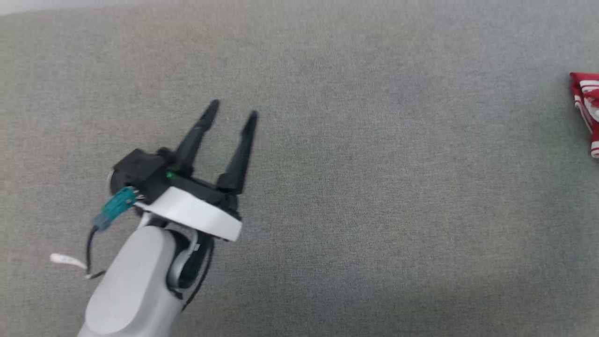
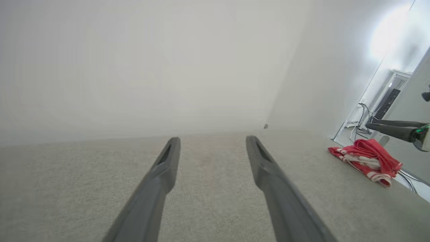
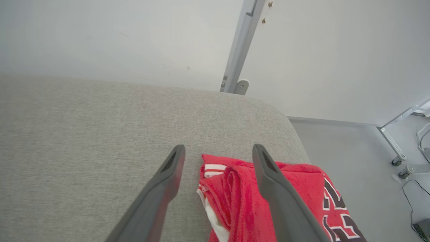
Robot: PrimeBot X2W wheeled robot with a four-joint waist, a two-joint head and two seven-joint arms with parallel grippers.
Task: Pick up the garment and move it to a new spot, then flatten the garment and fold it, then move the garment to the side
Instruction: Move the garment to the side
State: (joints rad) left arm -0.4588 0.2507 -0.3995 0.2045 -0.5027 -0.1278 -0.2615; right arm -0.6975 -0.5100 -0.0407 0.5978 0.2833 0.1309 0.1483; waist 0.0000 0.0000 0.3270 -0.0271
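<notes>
Head view is showing the left gripper [image 1: 233,109] hanging over the grey fabric surface [image 1: 374,187], its two dark fingers spread wide with nothing between them. Far off to that gripper's right, at the very edge of the picture, a corner of the garment [image 1: 587,107] is peeking in, red with white stripes.

Left wrist view is looking along the left gripper [image 2: 212,139], whose fingers are standing wide apart over bare fabric. It is adding what the head view is cutting off: the whole garment [image 2: 368,159] is lying bunched near the surface's edge, well to the right of these fingers, and the right gripper [image 2: 373,124] is reaching in from the side just above it, seemingly apart from the cloth.

Right wrist view is giving the close look. The right gripper [image 3: 217,148] is holding its fingers wide and gripping nothing; the garment [image 3: 235,188] is lying below and between them and spreading out past the right-hand finger. Whether that finger is touching the cloth I cannot tell. Here alone the black lettering [image 3: 336,201] with its white outline is showing, along with the floor [image 3: 336,151] beyond the surface's rounded corner and a metal post [image 3: 240,47] against the wall.
</notes>
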